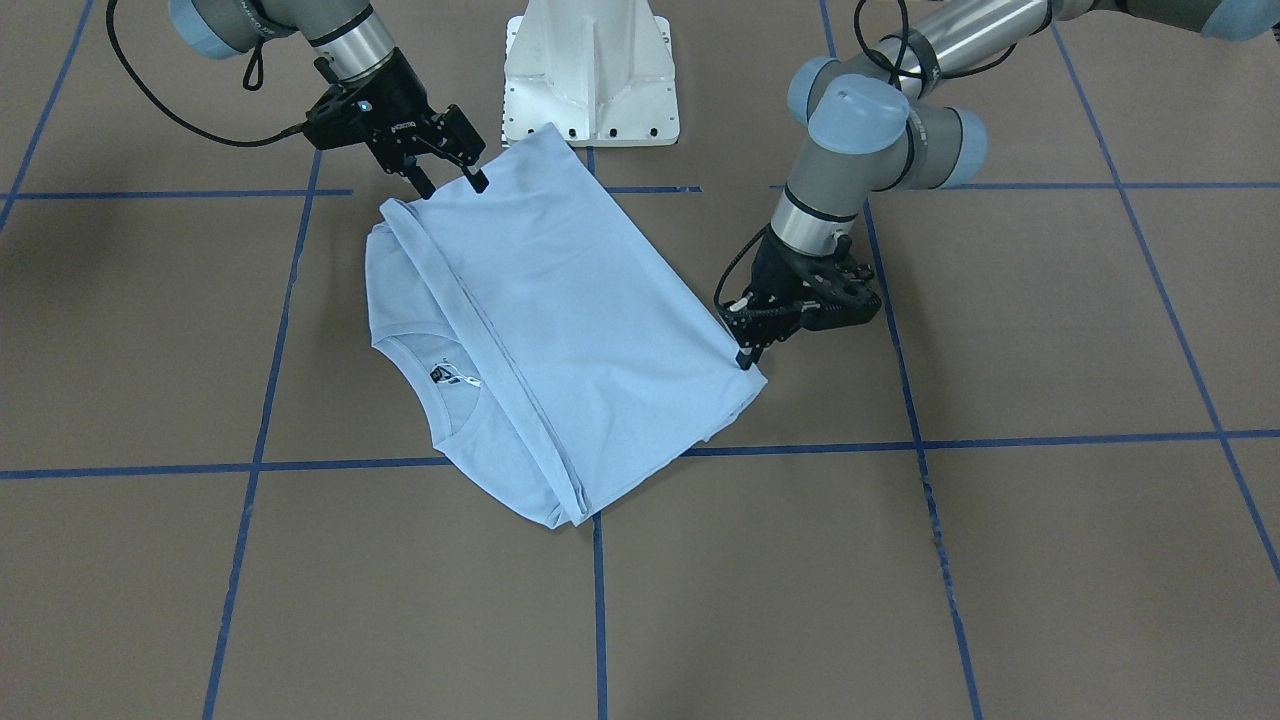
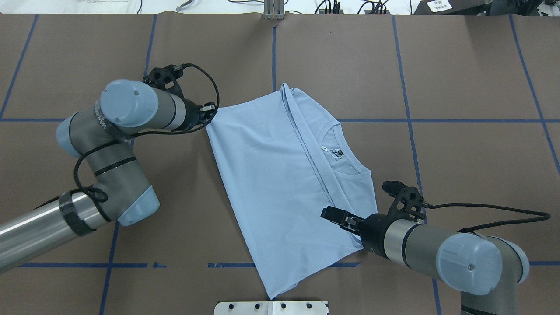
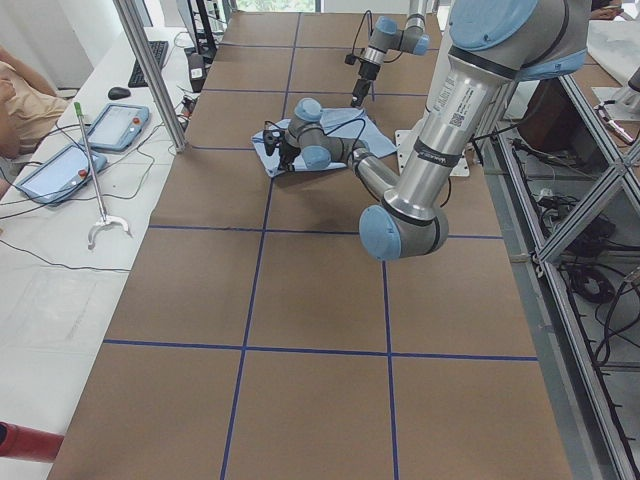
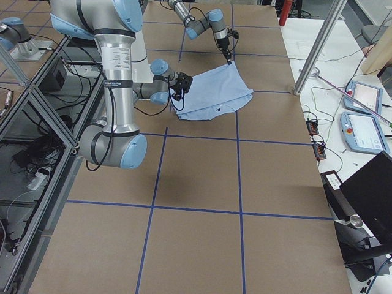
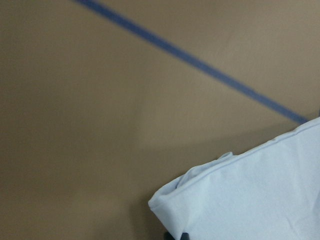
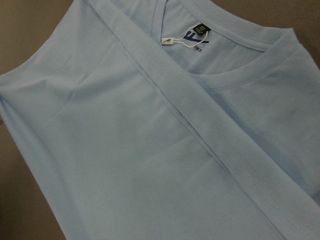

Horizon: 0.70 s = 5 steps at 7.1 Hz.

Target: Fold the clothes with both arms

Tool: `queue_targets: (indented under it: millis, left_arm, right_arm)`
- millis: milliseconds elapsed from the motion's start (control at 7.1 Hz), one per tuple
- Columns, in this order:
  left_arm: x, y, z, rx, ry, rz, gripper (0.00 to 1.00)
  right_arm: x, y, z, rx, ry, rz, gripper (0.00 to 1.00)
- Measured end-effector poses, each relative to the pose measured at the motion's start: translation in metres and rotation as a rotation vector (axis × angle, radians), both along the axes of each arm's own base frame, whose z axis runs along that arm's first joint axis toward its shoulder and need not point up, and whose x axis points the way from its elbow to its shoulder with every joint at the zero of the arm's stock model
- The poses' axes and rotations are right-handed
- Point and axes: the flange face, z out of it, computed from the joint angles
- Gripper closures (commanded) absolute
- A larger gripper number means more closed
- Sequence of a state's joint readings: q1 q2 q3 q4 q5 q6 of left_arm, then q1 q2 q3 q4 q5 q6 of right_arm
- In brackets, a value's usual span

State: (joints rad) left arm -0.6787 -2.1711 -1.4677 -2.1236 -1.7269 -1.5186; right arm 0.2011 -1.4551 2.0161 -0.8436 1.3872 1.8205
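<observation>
The light blue T-shirt (image 1: pixel 590 310) lies folded on the brown table, its hem edge laid across just beside the collar and dark neck label (image 1: pixel 442 374). It also shows in the overhead view (image 2: pixel 271 175). My left gripper (image 1: pixel 745 358) is low at the shirt's folded corner, with its fingers together on the cloth; the left wrist view shows that corner (image 5: pixel 250 200). My right gripper (image 1: pixel 452 185) is open and empty, its fingertips just over the shirt's opposite side edge. The right wrist view looks down on the hem and label (image 6: pixel 199 31). The chest print is hidden.
The white pedestal base (image 1: pixel 590 80) stands just behind the shirt. Blue tape lines (image 1: pixel 600 600) cross the brown table. Beyond the table's side edge, in the left side view, are a metal pole (image 3: pixel 150 70) and tablets (image 3: pixel 115 125).
</observation>
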Motion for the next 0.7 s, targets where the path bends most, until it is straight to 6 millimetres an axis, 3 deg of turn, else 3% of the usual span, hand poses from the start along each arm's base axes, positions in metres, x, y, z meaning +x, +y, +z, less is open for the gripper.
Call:
queue_targets:
  millis: [141,422,704]
  left_arm:
    - [0.013,-0.037,0.001,0.013,0.01,-0.026,1.0]
    - [0.027,-0.087,0.018,0.042,0.04,-0.062,0.95]
    - [0.029,-0.106,0.026,0.052,0.054,-0.079,0.91]
  right_arm:
    - [-0.011,-0.005,-0.008,0.013,-0.027,0.035,0.0]
    - [-0.017,-0.01,-0.021,0.026,-0.055,0.068,0.0]
    - [-0.019,-0.011,-0.022,0.031,-0.048,0.076,0.0]
